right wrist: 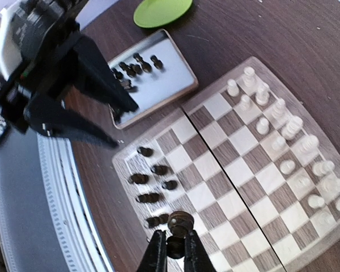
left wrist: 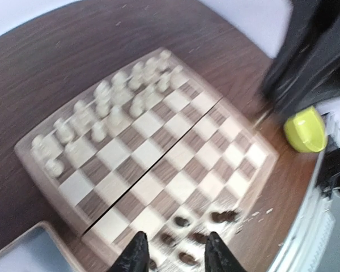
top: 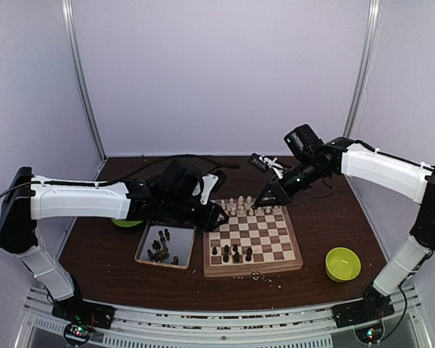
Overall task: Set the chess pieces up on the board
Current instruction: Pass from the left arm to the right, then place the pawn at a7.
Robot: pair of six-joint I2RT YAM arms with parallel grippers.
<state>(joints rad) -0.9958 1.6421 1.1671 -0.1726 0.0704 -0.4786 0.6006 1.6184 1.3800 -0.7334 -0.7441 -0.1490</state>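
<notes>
The board [top: 275,262] lies mid-table, with pale chessmen along its far rows. Several dark chess pieces [top: 235,254] stand on its near left squares, and more lie in the silver tray [top: 146,255] to its left. My right gripper [top: 264,204] hovers over the board's far edge. In the right wrist view it [right wrist: 176,252] is shut on a dark chess piece [right wrist: 179,222], held above the board [right wrist: 232,170] next to the standing dark pieces [right wrist: 153,184]. My left gripper [top: 219,215] is over the board's far left corner. In the left wrist view it [left wrist: 175,256] is open and empty above the dark pieces [left wrist: 184,221].
A green bowl [top: 343,263] sits right of the board, also in the left wrist view [left wrist: 305,131]. A green lid [top: 127,222] lies beyond the tray, also in the right wrist view [right wrist: 161,10]. The tray [right wrist: 178,73] holds several dark pieces [right wrist: 133,68]. Cables trail at the back.
</notes>
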